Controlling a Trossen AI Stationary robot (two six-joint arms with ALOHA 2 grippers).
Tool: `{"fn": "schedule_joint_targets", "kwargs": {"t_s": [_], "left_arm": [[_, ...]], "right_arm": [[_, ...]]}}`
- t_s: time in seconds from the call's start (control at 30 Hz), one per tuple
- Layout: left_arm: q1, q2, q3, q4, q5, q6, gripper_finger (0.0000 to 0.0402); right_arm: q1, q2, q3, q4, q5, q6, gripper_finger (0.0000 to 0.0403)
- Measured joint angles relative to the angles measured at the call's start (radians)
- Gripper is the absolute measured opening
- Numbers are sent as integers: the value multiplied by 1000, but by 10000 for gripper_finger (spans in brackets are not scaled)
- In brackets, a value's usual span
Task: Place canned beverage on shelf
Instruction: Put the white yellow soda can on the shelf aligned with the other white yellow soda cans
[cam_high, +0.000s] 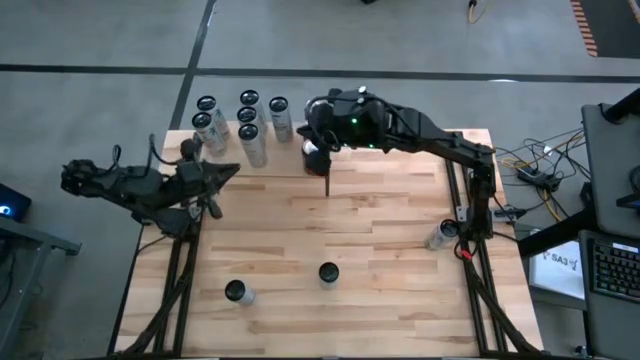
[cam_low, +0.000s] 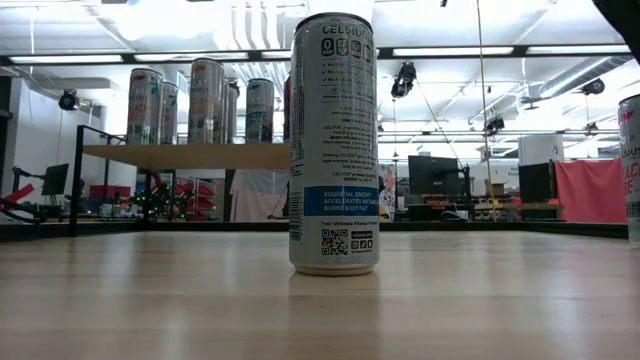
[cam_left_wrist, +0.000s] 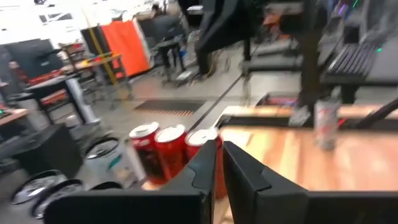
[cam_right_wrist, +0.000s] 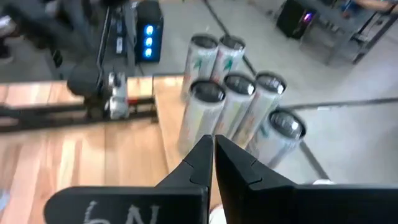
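The shelf (cam_high: 292, 162) stands at the table's far left and shows in the low view as a raised plank (cam_low: 180, 155). Several cans (cam_high: 250, 125) stand upright on it, also seen as pale cans (cam_right_wrist: 239, 106) in the right wrist view. A red-and-white can (cam_high: 313, 152) stands at the shelf's right end. My right gripper (cam_right_wrist: 213, 149) hovers above that end (cam_high: 315, 125), shut and empty, pointing toward the cans. My left gripper (cam_left_wrist: 219, 158) is shut and empty beside the shelf's near left side (cam_high: 230, 171). It points level past red cans (cam_left_wrist: 158, 149).
Two loose cans stand on the near half of the table (cam_high: 328, 272) (cam_high: 238, 292); the first fills the low view (cam_low: 333, 145). A third can (cam_high: 442, 235) sits by the right arm's base. The middle of the tabletop (cam_high: 380, 210) is bare wood.
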Motion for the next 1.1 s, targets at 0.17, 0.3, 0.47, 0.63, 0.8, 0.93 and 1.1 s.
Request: {"fn": "schedule_joint_targets", "kwargs": {"t_s": [0.17,0.3,0.47,0.63,0.8,0.93,1.1], "left_arm": [[57,71,95,-110,-12,13,2],[156,112,145,-156,0,45,0],[380,171,195,-197,272,67,0],[656,261,259,-311,433,87,0],[878,340,313,-402,621,92,0],[931,369,339,-448,676,92,0],[930,358,340,-466,678,92,0]], "right_arm": [[12,-12,-1,-91,-4,14,9],[17,-14,-1,-163,-3,38,9],[23,-21,-1,-225,-3,66,9],[26,-23,-1,-281,-2,78,9],[25,-23,-1,-297,-1,83,9],[26,-23,-2,-299,-1,79,9],[25,-23,-2,-304,-1,73,9]]}}
